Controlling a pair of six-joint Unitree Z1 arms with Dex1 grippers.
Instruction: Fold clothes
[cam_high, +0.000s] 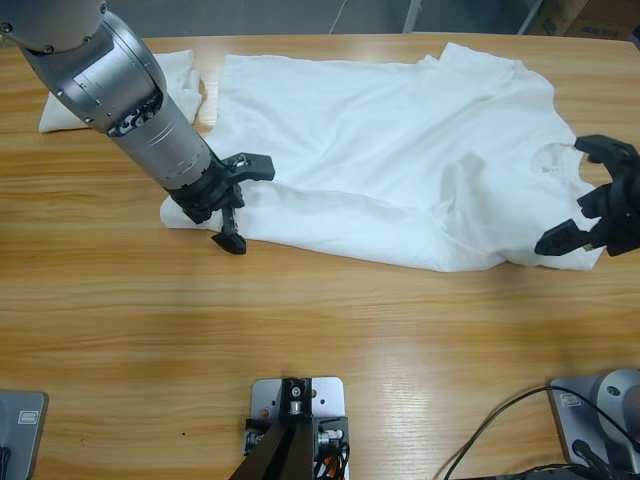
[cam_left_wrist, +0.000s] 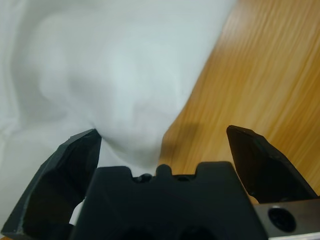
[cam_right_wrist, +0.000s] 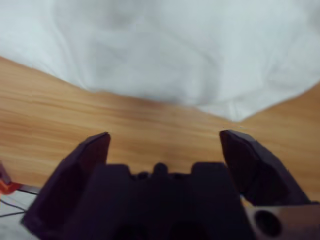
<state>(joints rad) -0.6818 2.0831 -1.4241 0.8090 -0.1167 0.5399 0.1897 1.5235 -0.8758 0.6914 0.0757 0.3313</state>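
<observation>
- The white T-shirt (cam_high: 400, 160) lies spread across the far half of the wooden table (cam_high: 320, 330), its collar toward the right and its hem toward the left, so that both ends are in reach of an arm.
- A second white garment (cam_high: 175, 75), already bundled small, sits at the far left, just beside the shirt's hem and partly hidden by the arm.
- The left gripper (cam_high: 237, 205) stands at the shirt's near-left corner with its jaws spread wide; the left wrist view shows the cloth's edge (cam_left_wrist: 145, 135) between them, not yet pinched, probably lined up to take that corner.
- The right gripper (cam_high: 600, 195) is at the collar end, jaws likewise apart and empty; its wrist view shows the shirt's edge (cam_right_wrist: 220, 107) a little ahead over bare wood.
- Little of the room shows, only a grey floor and some boxes beyond the far edge.
</observation>
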